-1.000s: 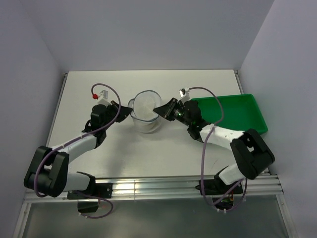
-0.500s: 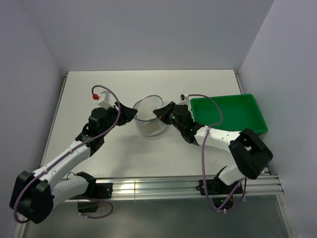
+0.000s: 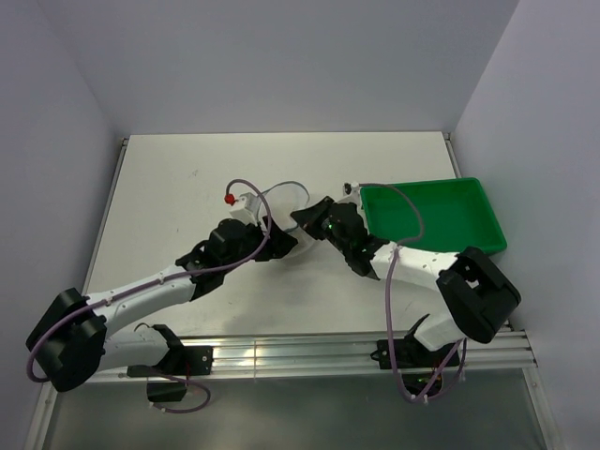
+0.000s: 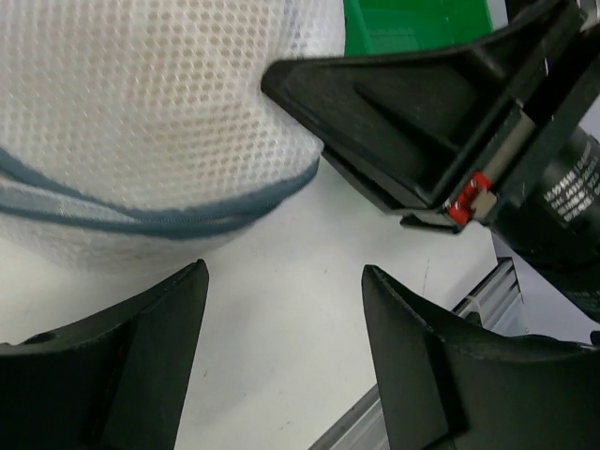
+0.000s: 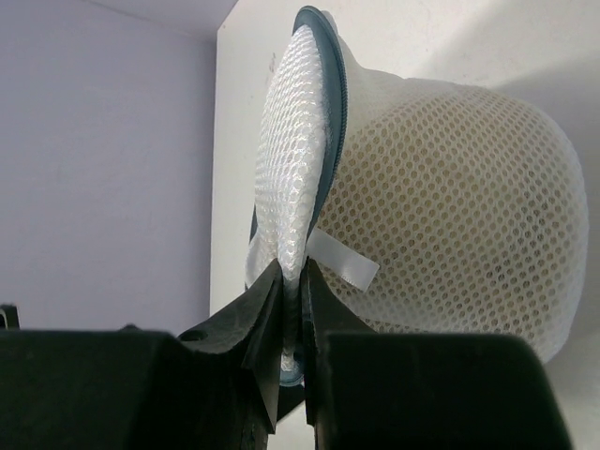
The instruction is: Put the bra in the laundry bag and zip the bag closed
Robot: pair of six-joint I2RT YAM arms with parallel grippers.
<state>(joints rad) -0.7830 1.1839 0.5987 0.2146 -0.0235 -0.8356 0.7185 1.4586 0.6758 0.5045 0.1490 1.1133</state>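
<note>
The left hand (image 3: 278, 241) is seen spread open and empty at centre frame. The laundry bag (image 3: 287, 199), on the worktop (image 3: 178, 178), is mostly hidden by both arms. The right hand (image 5: 291, 274) is pinched on its mesh rim; the contents cannot be made out.

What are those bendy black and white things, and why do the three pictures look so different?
They are two robot arms, a left arm and a right arm. One picture looks down from above. The other two come from small cameras on each arm's wrist. On the table sit a round mesh laundry bag and a green tray. The right gripper pinches the bag's mesh edge. The left gripper is open beside the bag and holds nothing.
</note>
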